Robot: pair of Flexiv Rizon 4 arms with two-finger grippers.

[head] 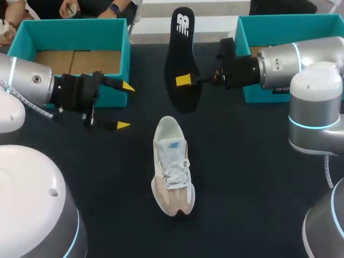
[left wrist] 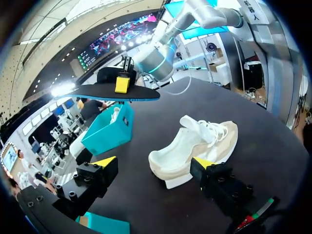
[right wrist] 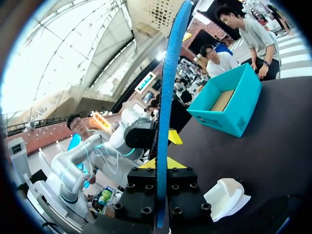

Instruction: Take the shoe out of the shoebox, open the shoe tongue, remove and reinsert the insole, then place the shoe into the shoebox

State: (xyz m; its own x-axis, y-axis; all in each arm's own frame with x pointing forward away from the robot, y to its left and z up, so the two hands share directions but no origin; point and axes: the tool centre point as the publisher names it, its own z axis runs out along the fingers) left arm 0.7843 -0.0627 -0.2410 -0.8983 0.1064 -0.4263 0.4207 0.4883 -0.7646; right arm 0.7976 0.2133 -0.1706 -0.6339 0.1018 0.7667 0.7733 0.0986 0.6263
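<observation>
1 overhead, 2 wrist fisheyes

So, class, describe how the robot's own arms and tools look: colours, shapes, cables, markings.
The left arm and right arm are silver-grey cylinders with white rounded joint caps and cyan rings; a pale coiled cable runs beside each. The left tool and right tool are black blocks with bolt holes and yellow wedge tips.

Bright, even overhead light, soft sheen on the dark table, white ceiling glare in both wrist views.

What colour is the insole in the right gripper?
The insole is black with a white logo, clearest in head view.
</observation>
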